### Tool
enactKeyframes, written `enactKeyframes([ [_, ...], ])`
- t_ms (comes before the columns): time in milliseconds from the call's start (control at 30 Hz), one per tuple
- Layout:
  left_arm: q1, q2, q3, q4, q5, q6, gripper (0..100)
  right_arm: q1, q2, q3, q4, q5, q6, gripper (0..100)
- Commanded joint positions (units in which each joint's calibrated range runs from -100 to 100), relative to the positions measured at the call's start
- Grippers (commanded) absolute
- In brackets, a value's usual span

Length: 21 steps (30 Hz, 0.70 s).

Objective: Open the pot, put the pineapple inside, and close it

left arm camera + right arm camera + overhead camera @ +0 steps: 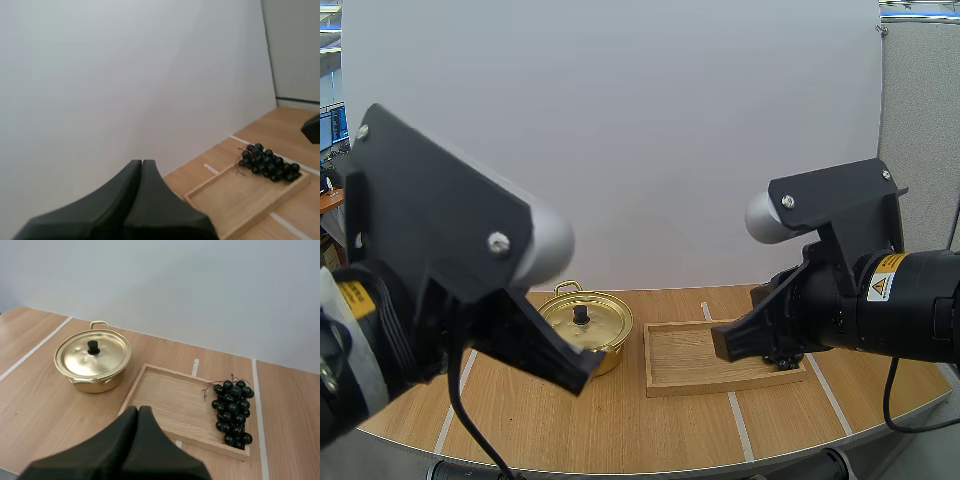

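Golden pot [92, 371], lid [106, 353] on, is sitting beside your wooden tray [167, 402]; grapes [231, 412] are lying at the tray's other end. Left pincer [142, 162] and right pincer [138, 409] are pinching together, empty.

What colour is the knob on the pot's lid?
Black. The knob stands out against the shiny gold lid, clearest in the right wrist view.

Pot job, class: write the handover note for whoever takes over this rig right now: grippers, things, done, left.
Left gripper: shut, empty, raised off the table.
Right gripper: shut, empty, over the wooden tray's near edge.
Pot stands beside the wooden tray, lid on.
A bunch of grapes is lying at one end of the tray.
Done: pineapple in the pot, lid back on.
Left: nothing.
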Motion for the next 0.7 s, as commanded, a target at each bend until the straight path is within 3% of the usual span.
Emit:
enactKeyframes([
  [0, 0.02, -3.5, 6.6, 4.86, -23.52, -12.46, 0, -4.15, -0.45, 0.24, 0.83, -8.43, 6.11, 0],
  [233, 0.02, -3.83, 12.9, 12.2, -37.47, -23.97, 0, -6.68, -0.45, 0.24, 1.24, -21.31, 9.43, 0],
  [533, 0.02, -3.83, 16.97, 13.93, -42.64, -25.6, 0, -6.92, -1.28, 0.24, 1.36, -27.47, 9.43, 0],
  [667, 0.02, -3.83, 18.17, 16.26, -44.86, -27.66, 0, -6.92, -7.28, 2.52, 1.0, -32.96, 9.43, 0],
])
